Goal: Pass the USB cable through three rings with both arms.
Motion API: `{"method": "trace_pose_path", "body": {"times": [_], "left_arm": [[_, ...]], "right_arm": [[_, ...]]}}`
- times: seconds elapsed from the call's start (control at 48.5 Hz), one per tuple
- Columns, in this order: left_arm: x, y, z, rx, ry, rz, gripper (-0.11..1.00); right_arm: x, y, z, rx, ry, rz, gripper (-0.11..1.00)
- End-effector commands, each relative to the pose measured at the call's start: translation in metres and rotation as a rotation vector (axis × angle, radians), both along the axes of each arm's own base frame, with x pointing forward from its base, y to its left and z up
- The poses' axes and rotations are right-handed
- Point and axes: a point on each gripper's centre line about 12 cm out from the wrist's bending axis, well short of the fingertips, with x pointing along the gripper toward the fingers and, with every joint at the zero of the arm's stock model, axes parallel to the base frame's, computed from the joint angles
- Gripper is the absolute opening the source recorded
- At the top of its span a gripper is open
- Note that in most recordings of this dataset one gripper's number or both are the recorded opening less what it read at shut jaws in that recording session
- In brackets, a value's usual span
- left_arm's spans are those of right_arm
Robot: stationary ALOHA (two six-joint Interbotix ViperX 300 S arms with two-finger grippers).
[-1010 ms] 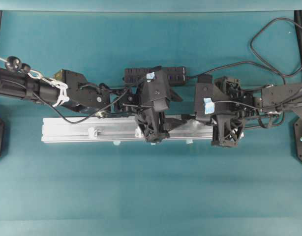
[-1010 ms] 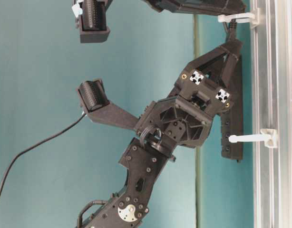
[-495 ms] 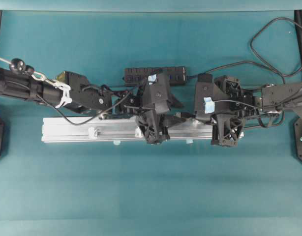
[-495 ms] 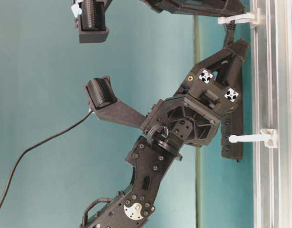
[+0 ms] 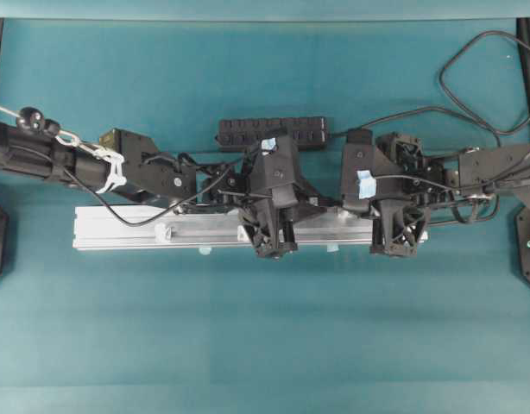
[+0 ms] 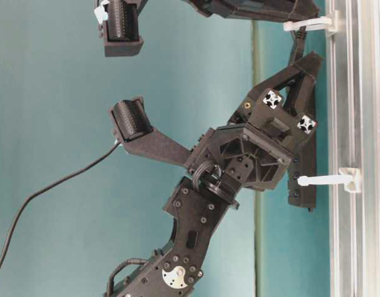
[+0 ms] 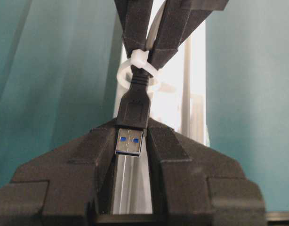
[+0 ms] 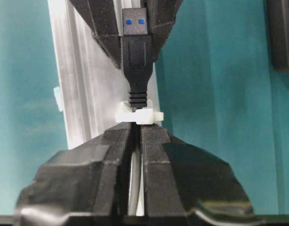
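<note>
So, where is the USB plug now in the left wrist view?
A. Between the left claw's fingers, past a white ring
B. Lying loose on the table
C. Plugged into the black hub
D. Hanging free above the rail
A: the plug sits between the left claw fingers, its cable running back through a white ring to the right claw.

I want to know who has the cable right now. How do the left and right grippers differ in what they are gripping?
The left gripper is shut on the USB plug; the right gripper is shut on the thin cable behind the plug.

The left gripper sits on the plug's side of the white ring; the right gripper sits on the cable's side.

Both point at the ring, over the silver rail.
</note>
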Motion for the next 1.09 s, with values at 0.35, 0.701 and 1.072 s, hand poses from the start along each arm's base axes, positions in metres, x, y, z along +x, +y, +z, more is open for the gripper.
{"method": "trace_pose_path", "body": {"times": [0.35,0.701,1.072], "left_arm": [[0.001,-0.001,0.010,0.006,-0.027,-0.004,0.20],[-0.005,-0.001,0.009,0.002,-0.014,-0.003,0.20],[-0.019,-0.002,0.020,0.002,-0.009,-0.001,0.20]], "right_arm": [[0.001,0.000,0.002,-0.003,0.002,0.005,-0.08],[-0.004,0.000,0.000,-0.002,0.045,0.000,0.33],[0.019,-0.003,0.038,-0.039,-0.061,0.029,0.74]]}}
